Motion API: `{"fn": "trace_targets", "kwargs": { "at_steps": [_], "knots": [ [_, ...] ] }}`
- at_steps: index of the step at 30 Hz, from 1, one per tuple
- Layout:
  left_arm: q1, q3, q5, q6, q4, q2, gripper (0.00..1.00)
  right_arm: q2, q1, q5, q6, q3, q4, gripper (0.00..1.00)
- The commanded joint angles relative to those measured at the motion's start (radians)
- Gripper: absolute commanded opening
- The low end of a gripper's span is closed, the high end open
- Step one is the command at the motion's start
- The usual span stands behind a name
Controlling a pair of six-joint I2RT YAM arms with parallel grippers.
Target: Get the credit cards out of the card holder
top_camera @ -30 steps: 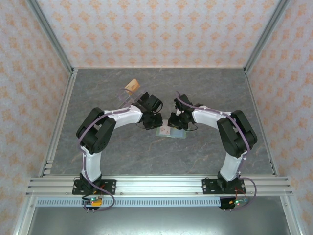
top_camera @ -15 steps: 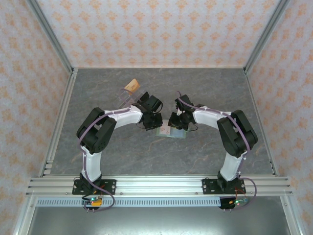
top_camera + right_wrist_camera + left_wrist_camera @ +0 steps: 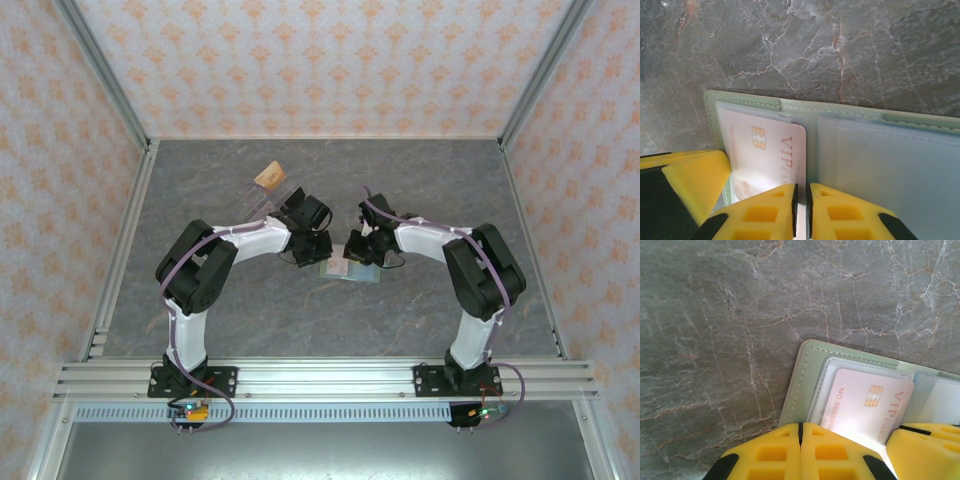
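The sage-green card holder (image 3: 352,271) lies open on the grey table between my two grippers. A pale pink credit card (image 3: 867,400) marked VIP sits in its left clear pocket (image 3: 752,145), its right edge sticking out of the sleeve. My left gripper (image 3: 801,426) is shut, jaws touching, its tips at the card holder's (image 3: 807,372) left part. My right gripper (image 3: 801,189) is shut on the credit card's right edge, at the fold of the card holder (image 3: 840,112). The right-hand clear pockets (image 3: 890,165) look empty. From above, both grippers (image 3: 322,260) (image 3: 349,259) meet over the holder.
A clear plastic tray (image 3: 262,190) with a tan piece stands behind the left arm. Aluminium rails (image 3: 120,250) edge the table on both sides and along the near side. The left gripper's yellow finger (image 3: 695,180) crowds the card's left side.
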Motion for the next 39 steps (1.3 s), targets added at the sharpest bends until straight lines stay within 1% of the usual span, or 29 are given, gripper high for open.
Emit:
{"fn": "trace_targets", "kwargs": {
  "at_steps": [1,6,10,15,20,22,29,36,39],
  "knots": [
    [-0.006,-0.041,-0.047,-0.011,-0.018,0.040,0.06,0.013,-0.004,0.002,0.006,-0.001,-0.004,0.16],
    [-0.006,-0.045,-0.044,-0.017,-0.015,0.044,0.05,0.021,-0.005,0.012,0.005,0.003,-0.017,0.18],
    [-0.006,-0.054,-0.030,-0.023,0.001,0.048,0.05,0.014,-0.004,-0.085,0.002,-0.011,0.038,0.20],
    [-0.007,-0.058,-0.022,-0.025,0.009,0.050,0.06,-0.014,-0.004,-0.109,0.000,-0.029,0.076,0.20],
    [-0.006,-0.062,-0.024,-0.025,0.010,0.047,0.05,-0.038,-0.017,-0.122,0.017,-0.054,0.122,0.16],
    [-0.006,-0.065,-0.026,-0.026,0.013,0.046,0.05,-0.043,-0.022,-0.132,0.025,-0.063,0.139,0.14],
    [-0.006,-0.057,-0.039,-0.018,-0.003,0.044,0.06,-0.065,-0.024,-0.098,0.012,-0.064,0.110,0.05],
    [-0.005,-0.043,-0.058,-0.006,-0.028,0.033,0.13,-0.101,-0.032,-0.015,-0.010,-0.066,0.040,0.00],
    [-0.006,-0.042,-0.047,-0.002,-0.021,0.036,0.14,-0.104,-0.045,-0.027,-0.015,-0.076,0.030,0.00]
  ]
}}
